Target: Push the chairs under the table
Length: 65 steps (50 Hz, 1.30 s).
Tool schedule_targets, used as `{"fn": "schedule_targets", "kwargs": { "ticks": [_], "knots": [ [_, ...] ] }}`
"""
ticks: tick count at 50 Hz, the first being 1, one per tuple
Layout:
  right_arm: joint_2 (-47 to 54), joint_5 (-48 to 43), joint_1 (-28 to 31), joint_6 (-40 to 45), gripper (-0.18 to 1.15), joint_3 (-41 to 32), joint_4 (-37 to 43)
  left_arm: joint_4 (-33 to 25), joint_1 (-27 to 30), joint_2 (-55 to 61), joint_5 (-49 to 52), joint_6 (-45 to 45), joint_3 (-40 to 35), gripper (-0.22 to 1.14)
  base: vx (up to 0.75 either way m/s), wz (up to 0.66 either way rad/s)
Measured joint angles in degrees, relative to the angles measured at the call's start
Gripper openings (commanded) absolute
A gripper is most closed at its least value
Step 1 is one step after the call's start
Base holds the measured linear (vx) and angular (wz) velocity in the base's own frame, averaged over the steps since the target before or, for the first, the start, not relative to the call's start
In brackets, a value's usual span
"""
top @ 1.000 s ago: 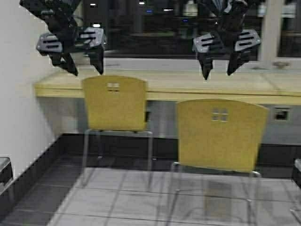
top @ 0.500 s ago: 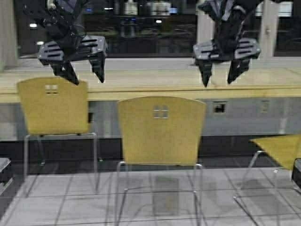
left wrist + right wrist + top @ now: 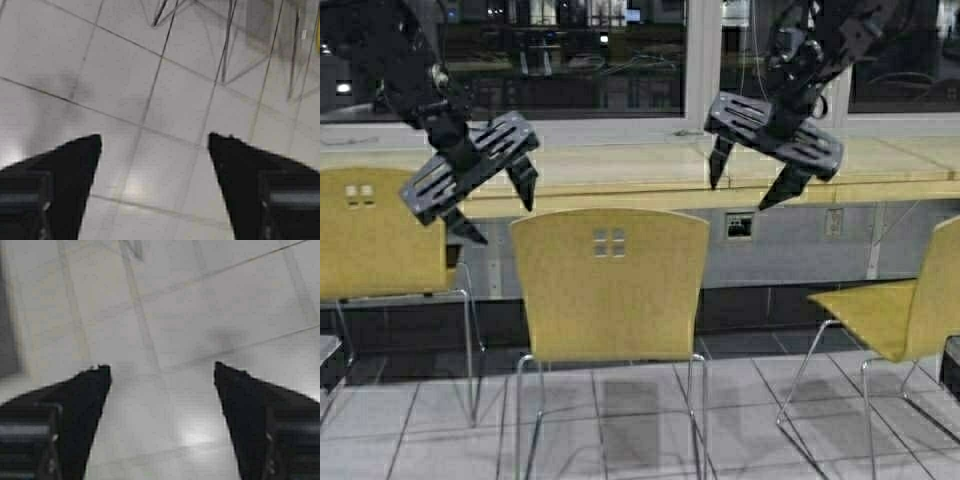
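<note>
Both grippers hung raised and empty with fingers spread apart: the left gripper (image 3: 490, 205) above the middle chair's left shoulder, the right gripper (image 3: 752, 178) in front of the table's long front edge. In both wrist views pale floor tiles (image 3: 150, 100) showed between the black fingers (image 3: 90, 385).

Nearest, the middle chair (image 3: 610, 285) stood well out from the table (image 3: 620, 165), its backrest facing the robot; it looked not yet pushed in. A right chair (image 3: 900, 310), turned sideways, also sat clear of the edge. Farther back, the left chair (image 3: 370, 235) appeared closest to the edge, though whether it was fully under could not be told. Most of the pushing seemed left. No containers were visible.
</note>
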Motion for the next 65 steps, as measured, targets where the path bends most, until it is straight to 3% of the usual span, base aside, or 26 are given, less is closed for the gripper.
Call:
{"fn": "schedule_targets", "kwargs": {
  "ticks": [8, 17, 36, 65],
  "knots": [
    [3.25, -7.29, -0.26, -0.18, 0.96, 1.23, 17.75, -3.16, -0.7, 0.79, -1.32, -5.71, -0.44, 0.97, 0.28, 0.0],
    [3.69, -8.53, 1.93, -0.18, 0.96, 1.05, 26.81, -5.8, -1.41, 0.79, -2.2, -10.46, -0.62, 0.97, 0.29, 0.02],
    [5.89, -3.52, 4.48, -0.79, 0.96, -7.73, 31.55, -16.87, -1.41, 1.41, -4.75, -13.01, -0.62, 0.97, 0.29, -0.04],
    [8.61, 0.26, 5.36, 0.44, 0.96, -7.03, 33.13, -19.25, -3.43, 7.03, -5.1, -13.27, -2.02, 0.97, 0.25, 0.04]
  ]
}}
